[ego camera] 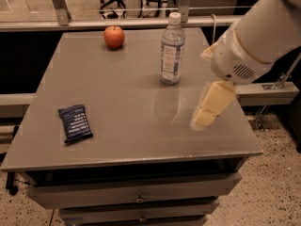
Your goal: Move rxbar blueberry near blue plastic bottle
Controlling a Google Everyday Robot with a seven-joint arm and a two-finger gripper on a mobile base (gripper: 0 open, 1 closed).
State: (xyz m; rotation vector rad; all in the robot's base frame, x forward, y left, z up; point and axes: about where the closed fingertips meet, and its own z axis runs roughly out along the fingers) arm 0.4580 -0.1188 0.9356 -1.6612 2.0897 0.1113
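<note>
- The rxbar blueberry (75,123) is lying flat on the counter (127,93), near its front-left corner, with the lines of white text on its dark wrapper facing up and its long side running roughly front to back, slightly askew.
- The blue plastic bottle (172,50) is standing upright toward the back right of the counter, white cap on top, well apart from the bar.
- An apple (114,36) is sitting at the back of the counter, left of the bottle and not touching it.
- The gripper (203,117) is hanging over the right side of the counter, in front of the bottle and to its right, pale yellow and pointing down and left. It is open.
- The white arm (254,41) is reaching in from the upper right.
- Drawers (136,197) are showing below the counter's front edge.
</note>
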